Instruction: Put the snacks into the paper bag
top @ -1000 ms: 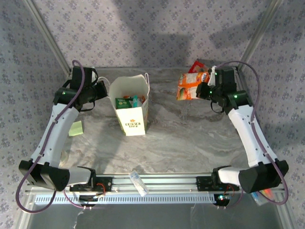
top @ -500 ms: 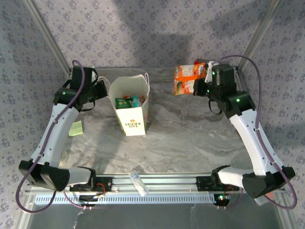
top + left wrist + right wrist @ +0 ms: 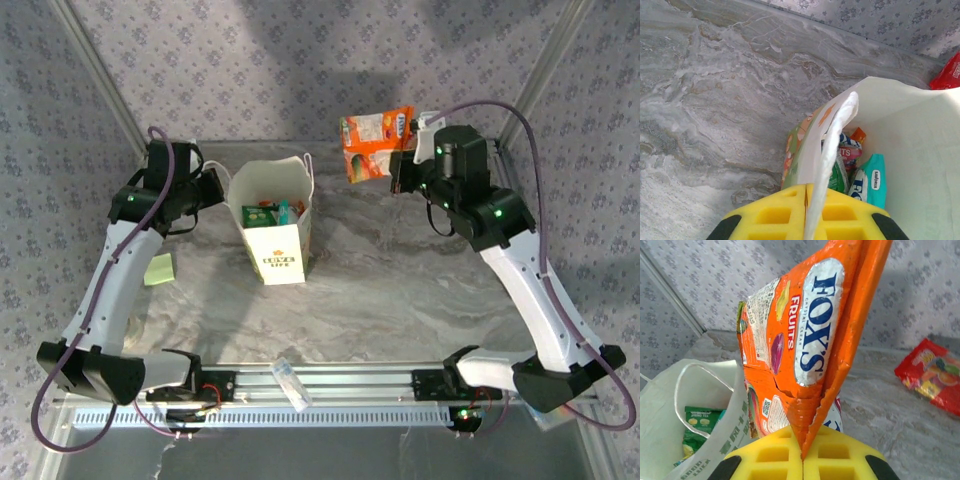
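Marbled grey tabletop (image 3: 400, 290) runs back to patterned walls. We see the right gripper (image 3: 802, 452) clenched on one edge of the orange packet (image 3: 805, 350), which hangs clear of the table toward 1 o'clock in the overhead view. Our left gripper (image 3: 807, 200) is pinched shut on the cord handle of the paper bag (image 3: 272, 215), at 10 o'clock. The bag stands upright and open. Inside we make out a green packet (image 3: 697, 422), a teal packet (image 3: 872, 180) and others we cannot sort. A red packet (image 3: 932, 375) lies flat near the back wall, at 3 o'clock in the right wrist view. Bare marble lies open between the bag and the held packet.
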You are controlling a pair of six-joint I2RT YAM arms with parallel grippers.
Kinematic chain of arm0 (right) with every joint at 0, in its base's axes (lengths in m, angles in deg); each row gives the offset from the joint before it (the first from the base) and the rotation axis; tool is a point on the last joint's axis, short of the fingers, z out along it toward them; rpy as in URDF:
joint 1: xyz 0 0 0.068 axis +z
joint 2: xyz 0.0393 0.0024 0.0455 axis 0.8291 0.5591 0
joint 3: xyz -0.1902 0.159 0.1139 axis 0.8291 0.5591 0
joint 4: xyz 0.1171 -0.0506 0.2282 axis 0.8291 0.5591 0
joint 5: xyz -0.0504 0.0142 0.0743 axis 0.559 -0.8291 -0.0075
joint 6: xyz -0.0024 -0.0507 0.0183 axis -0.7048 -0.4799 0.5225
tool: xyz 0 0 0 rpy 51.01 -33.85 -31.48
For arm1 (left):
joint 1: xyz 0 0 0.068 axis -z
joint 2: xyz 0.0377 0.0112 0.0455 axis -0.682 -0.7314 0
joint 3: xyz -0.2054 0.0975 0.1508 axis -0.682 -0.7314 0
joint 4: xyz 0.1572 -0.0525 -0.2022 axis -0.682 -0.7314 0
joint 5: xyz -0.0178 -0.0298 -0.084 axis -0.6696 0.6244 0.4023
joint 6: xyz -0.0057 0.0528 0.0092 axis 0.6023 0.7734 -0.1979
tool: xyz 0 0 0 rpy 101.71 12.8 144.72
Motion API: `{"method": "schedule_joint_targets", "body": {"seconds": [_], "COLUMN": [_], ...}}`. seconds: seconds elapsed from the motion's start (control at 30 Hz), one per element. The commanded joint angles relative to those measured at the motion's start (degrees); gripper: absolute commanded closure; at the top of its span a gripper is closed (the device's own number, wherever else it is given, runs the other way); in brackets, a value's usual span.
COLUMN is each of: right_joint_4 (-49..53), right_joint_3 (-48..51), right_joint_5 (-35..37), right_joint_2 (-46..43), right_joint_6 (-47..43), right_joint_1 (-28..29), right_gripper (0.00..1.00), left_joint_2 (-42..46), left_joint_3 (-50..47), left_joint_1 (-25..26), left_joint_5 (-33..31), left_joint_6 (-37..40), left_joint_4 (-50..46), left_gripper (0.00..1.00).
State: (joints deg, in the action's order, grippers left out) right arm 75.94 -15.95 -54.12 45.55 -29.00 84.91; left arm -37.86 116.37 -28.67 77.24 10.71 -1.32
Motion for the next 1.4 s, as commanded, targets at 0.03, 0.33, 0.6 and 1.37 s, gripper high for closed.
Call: {"method": "schedule_joint_targets", "body": {"seconds": [0.03, 0.33, 0.6, 1.37], "right_joint_4": [-6.6, -9.4, -10.7, -12.9], "right_joint_3": [-4.1, -6.7, -11.4, -22.3], "right_joint_5": [4.5, 6.2, 5.2, 2.7], "right_joint_2": [0.5, 3.3, 7.3, 17.9], "right_joint_6": [-5.7, -7.7, -9.8, -15.3], "right_joint_1": [2.8, 6.5, 9.2, 16.5], "right_gripper": [0.97, 0.98, 0.98, 0.98], "left_joint_2": [1.3, 1.3, 2.1, 3.3], "left_joint_3": [-0.1, -0.6, -1.1, -2.4], "left_joint_1": [0.2, 0.3, 0.3, -0.3], "left_joint_5": [0.1, 0.2, -0.1, -0.2], "left_joint_6": [0.3, 0.3, 0.6, 0.7], "left_joint_4": [0.5, 0.7, 0.7, 1.4], "left_gripper": [0.92, 0.92, 0.92, 0.92]}}
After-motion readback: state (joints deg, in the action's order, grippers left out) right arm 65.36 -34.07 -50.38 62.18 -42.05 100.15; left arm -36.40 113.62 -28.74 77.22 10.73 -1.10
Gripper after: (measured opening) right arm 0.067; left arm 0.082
